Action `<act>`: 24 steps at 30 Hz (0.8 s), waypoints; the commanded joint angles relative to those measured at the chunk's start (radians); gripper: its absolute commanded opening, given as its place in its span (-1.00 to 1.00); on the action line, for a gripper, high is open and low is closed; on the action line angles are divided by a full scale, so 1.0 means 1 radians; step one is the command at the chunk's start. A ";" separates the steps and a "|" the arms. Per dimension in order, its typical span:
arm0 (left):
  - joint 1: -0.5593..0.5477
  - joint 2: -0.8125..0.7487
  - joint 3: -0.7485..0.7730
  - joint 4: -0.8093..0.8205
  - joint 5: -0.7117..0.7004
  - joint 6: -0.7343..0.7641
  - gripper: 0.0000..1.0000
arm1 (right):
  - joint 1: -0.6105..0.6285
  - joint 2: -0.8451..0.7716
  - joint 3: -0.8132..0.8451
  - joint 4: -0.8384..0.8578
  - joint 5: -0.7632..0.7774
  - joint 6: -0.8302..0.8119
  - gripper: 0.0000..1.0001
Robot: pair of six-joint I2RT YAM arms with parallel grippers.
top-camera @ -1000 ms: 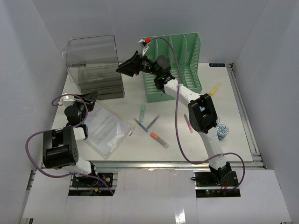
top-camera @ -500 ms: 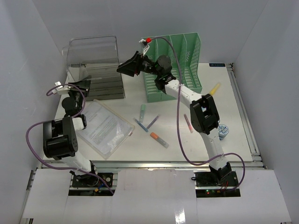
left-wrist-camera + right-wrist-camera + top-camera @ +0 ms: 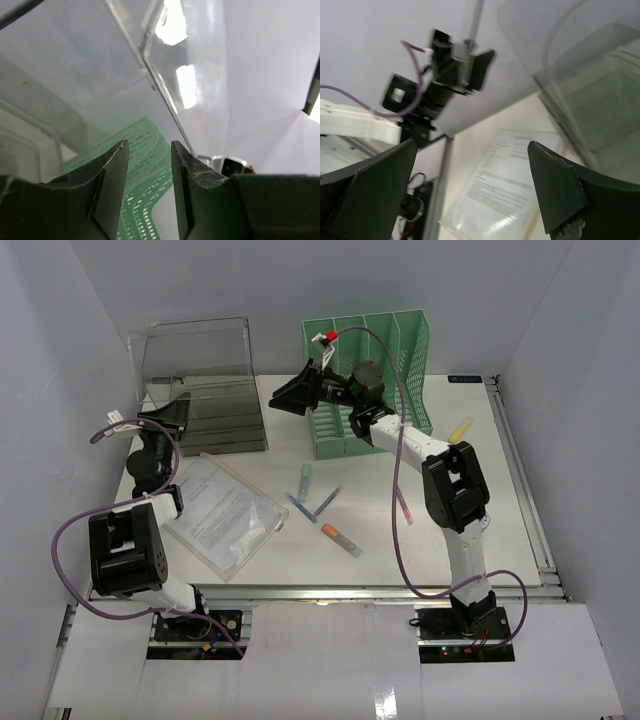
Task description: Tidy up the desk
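**Both arms poised by the storage containers, nothing in hand.**

The left gripper [image 3: 168, 413], jaws partly apart and empty, hovers at the left edge of the clear plastic drawer box [image 3: 200, 370] in the upper left of the overhead frame. The right gripper [image 3: 290, 395], jaws spread wide and empty, hangs between that box and the green slotted file rack [image 3: 385, 350] at upper centre. Each is judged to stand near a container because loose items belong there. The large white rectangular desk [image 3: 495, 470] fills the middle of the frame. On it lie a clear sleeve of printed paper [image 3: 225, 515] at lower left and scattered coloured markers [image 3: 340, 538] at centre, none yet filed.
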 commanded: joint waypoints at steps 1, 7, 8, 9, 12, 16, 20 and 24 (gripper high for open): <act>0.005 -0.095 0.028 0.041 0.012 0.020 0.00 | -0.095 -0.152 -0.122 -0.250 -0.067 -0.316 0.96; 0.010 -0.148 0.071 -0.061 0.025 0.055 0.00 | -0.151 -0.371 -0.240 -0.903 0.057 -0.941 0.88; 0.011 -0.154 0.078 -0.078 0.029 0.059 0.00 | -0.161 -0.402 -0.259 -1.010 0.094 -1.012 0.86; 0.012 -0.155 0.085 -0.096 0.033 0.061 0.00 | -0.177 -0.442 -0.282 -1.075 0.127 -1.065 0.85; 0.017 -0.155 0.098 -0.129 0.043 0.053 0.01 | -0.238 -0.541 -0.353 -1.251 0.207 -1.218 0.80; 0.021 -0.138 0.119 -0.137 0.063 0.028 0.01 | -0.389 -0.621 -0.463 -1.368 0.282 -1.378 0.81; 0.021 -0.130 0.139 -0.149 0.065 0.008 0.01 | -0.489 -0.746 -0.568 -1.407 0.429 -1.476 0.80; 0.023 -0.130 0.148 -0.163 0.064 0.000 0.01 | -0.504 -0.859 -0.649 -1.420 0.574 -1.550 0.80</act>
